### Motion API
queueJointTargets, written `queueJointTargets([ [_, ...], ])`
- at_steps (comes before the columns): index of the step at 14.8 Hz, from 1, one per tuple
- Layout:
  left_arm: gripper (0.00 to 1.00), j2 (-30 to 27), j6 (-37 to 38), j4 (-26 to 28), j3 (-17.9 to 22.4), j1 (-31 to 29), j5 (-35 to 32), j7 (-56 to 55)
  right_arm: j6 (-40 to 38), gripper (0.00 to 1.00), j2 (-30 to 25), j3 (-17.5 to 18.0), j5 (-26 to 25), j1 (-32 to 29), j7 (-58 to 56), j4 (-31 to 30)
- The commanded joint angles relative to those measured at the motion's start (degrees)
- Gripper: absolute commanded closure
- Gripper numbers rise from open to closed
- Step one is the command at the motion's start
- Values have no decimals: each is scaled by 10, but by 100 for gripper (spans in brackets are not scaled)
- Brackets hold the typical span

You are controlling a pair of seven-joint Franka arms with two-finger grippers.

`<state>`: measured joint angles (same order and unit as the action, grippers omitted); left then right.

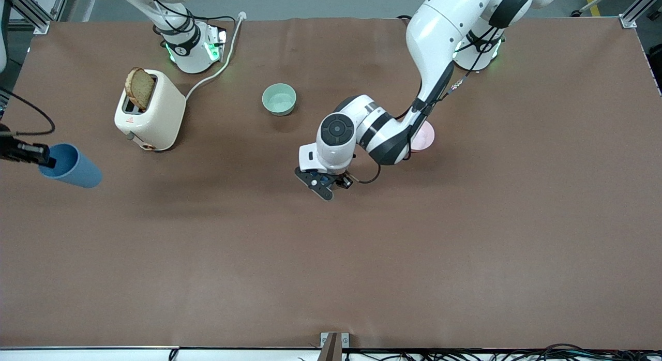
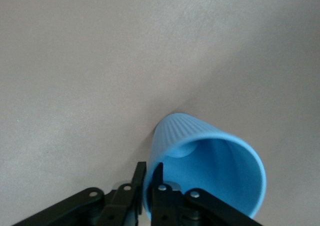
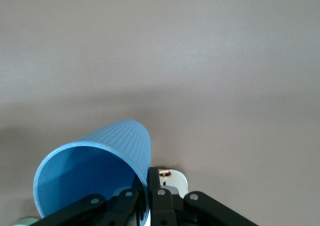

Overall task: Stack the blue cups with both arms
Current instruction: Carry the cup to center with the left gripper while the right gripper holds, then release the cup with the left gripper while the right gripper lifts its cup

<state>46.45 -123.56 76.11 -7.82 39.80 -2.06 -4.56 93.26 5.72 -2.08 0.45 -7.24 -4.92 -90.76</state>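
Note:
My right gripper [image 1: 44, 158] is shut on the rim of a blue cup [image 1: 72, 167]. It holds the cup tilted in the air over the right arm's end of the table. In the right wrist view the fingers pinch that cup's wall [image 3: 95, 166] at the gripper [image 3: 149, 186]. My left gripper [image 1: 326, 183] is over the middle of the table. The left wrist view shows it [image 2: 149, 178] shut on the rim of the second blue cup [image 2: 210, 171]. In the front view this cup is almost wholly hidden under the left hand.
A cream toaster [image 1: 152, 113] holding a bread slice [image 1: 140, 88] stands near the right arm's base, its white cable running to the table's edge. A mint-green bowl [image 1: 279, 99] sits mid-table. A pale pink bowl [image 1: 425, 136] is partly hidden under the left arm.

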Motion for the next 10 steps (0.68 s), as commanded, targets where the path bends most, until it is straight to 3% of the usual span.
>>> queueJointTargets([
  [1,0,-40,44,-11,7,-2,-7,5,-18,99,-43,-1,3,12,18,-25],
  [5,0,-133,129,-11,7,-63,-2,5,-39,99,-56,0,4,21,19,-18],
  [7,0,-165,131,-10,10,-121,-6,3,-40,99,-51,-2,3,25,18,21],
  [10,0,-188,133,-6,9,-240,-8,2,-47,99,-50,0,4,39,46,31],
])
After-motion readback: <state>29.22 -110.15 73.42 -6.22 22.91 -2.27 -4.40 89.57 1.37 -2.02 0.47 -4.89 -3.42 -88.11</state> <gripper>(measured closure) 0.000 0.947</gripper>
